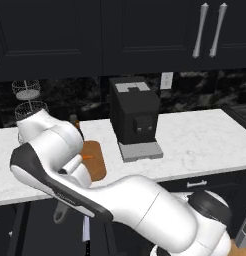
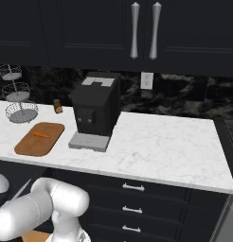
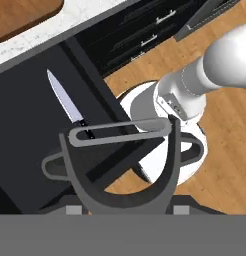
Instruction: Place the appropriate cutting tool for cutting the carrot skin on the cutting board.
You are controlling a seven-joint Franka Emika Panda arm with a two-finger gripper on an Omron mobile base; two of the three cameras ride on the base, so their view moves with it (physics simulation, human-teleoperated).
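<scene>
The cutting tool, a grey peeler (image 3: pixel 120 150) with a forked head, fills the middle of the hand view. My gripper (image 3: pixel 126 210) is shut on its handle, and it hangs above an open dark drawer (image 3: pixel 30 125). A black-handled knife (image 3: pixel 70 107) with a pointed silver blade lies in that drawer. The brown wooden cutting board (image 1: pixel 93 160) (image 2: pixel 40 139) rests on the white counter, left of the coffee machine. The small orange carrot (image 1: pixel 88 156) (image 2: pixel 41 134) lies on the board. A corner of the cutting board (image 3: pixel 20 15) shows at the top left of the hand view.
A black coffee machine (image 1: pixel 135 117) (image 2: pixel 94 111) stands mid-counter. A wire basket stand (image 2: pixel 19 111) and a small jar (image 2: pixel 58 106) sit behind the board. My own white arm (image 1: pixel 50 145) bends over the counter's front edge. Closed drawers (image 2: pixel 132 208) run below the counter.
</scene>
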